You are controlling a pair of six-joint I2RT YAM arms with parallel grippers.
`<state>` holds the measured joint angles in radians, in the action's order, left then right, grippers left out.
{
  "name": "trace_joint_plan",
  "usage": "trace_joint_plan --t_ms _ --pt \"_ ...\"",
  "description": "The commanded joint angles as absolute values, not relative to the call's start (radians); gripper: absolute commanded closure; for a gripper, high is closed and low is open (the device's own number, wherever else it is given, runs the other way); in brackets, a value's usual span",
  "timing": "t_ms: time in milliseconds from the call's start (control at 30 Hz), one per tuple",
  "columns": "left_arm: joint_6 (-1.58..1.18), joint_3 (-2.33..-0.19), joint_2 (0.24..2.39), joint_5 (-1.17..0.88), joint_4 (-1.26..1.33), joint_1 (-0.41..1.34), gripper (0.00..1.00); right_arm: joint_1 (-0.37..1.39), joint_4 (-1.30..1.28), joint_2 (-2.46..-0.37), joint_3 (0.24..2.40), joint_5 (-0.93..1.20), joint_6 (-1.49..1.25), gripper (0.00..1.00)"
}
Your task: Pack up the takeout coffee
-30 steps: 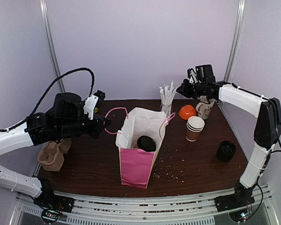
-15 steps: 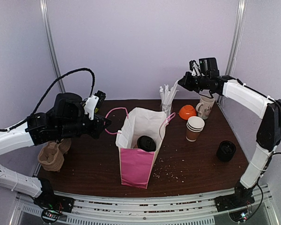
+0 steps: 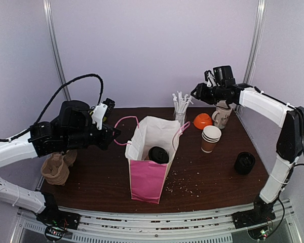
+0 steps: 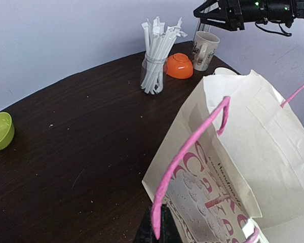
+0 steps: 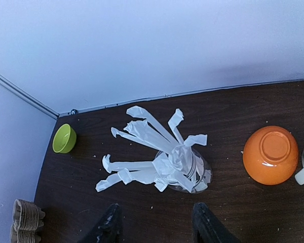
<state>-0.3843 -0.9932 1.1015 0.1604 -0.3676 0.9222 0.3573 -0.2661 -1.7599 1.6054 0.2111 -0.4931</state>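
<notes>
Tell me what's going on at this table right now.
Coffee is being packed into a paper bag. The left gripper is shut on the bag's pink handle, holding it out to the bag's left. One black-lidded cup sits inside the bag. The right gripper hangs open above the jar of wrapped straws at the back, holding nothing. A stack of brown paper cups stands on the table, right of the bag.

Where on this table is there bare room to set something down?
It is bare between the green bowl and the straw jar, and between the paper bag and the stacked cups. Back right is crowded: orange bowl, mug.
</notes>
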Motion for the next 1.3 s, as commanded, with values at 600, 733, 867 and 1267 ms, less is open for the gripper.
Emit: trace_joint_plan --t_ms 600,733,867,1267 --pt "-0.385 -1.012 1.111 0.155 -0.326 0.916 1.0 0.328 0.049 -1.792 1.429 0.432 -0.782 0.57" --pt "-0.385 -1.009 1.112 0.156 -0.325 0.916 1.0 0.328 0.052 -1.81 1.435 0.434 -0.801 0.58" --pt "-0.385 -1.006 1.115 0.156 -0.325 0.916 1.0 0.328 0.051 -1.834 1.448 0.44 -0.816 0.62" --pt "-0.382 -1.006 1.117 0.16 -0.325 0.916 1.0 0.328 0.082 -1.864 1.466 0.436 -0.849 0.82"
